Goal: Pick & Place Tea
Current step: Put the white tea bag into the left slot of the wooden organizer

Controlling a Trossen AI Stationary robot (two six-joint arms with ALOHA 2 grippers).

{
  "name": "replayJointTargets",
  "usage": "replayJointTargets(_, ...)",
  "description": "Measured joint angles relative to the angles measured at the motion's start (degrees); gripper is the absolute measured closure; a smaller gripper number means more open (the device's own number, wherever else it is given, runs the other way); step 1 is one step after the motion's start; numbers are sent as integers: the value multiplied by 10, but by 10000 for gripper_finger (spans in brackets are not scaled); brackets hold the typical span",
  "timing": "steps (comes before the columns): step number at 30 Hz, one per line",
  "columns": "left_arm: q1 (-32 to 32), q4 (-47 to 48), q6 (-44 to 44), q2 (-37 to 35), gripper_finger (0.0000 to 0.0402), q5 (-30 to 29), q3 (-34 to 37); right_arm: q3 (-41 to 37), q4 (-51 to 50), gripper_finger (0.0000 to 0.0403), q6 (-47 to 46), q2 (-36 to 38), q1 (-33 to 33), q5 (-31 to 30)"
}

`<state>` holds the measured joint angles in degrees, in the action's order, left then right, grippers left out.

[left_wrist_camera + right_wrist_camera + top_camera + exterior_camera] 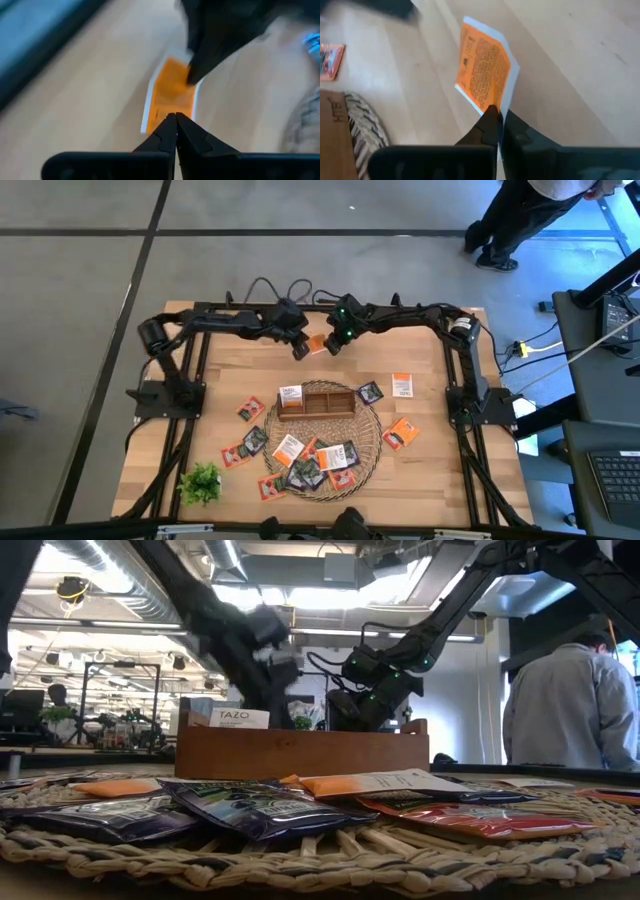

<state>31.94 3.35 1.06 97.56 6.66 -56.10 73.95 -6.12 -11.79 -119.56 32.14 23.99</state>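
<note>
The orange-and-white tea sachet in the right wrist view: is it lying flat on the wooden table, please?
No, the orange-and-white tea sachet stands tilted off the table, its lower edge pinched in the shut jaws of the right gripper.

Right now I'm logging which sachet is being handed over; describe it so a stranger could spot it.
Start at the wooden tray on the table; beyond its far side both arms meet. Between them is an orange sachet with a white border, pinched by the right gripper. It alone is gripped; the others lie loose.

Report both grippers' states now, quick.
Left gripper: closed, holding nothing.
Right gripper: closed on one end of the orange tea sachet, above the table.
</note>
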Motion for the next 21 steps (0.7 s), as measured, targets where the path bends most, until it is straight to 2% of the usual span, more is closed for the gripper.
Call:
replayJointTargets(5, -1, 0, -9, -99, 400, 7, 13, 0, -28, 394, 66, 51, -1, -6)
replayJointTargets(10, -6, -2, 15, -153, 400, 40, 47, 0, -93, 394, 217, 124, -29, -56)
replayJointTargets(13, -11, 8, 33, -157, 400, 92, 53, 1, -142, 394, 343, 160, -67, -87)
replayJointTargets(17, -16, 9, 59, -149, 400, 192, 53, 0, -190, 394, 480, 186, -135, -126)
replayJointTargets(21, -22, 12, 81, -148, 400, 271, 54, 1, -213, 393, 553, 191, -218, -237)
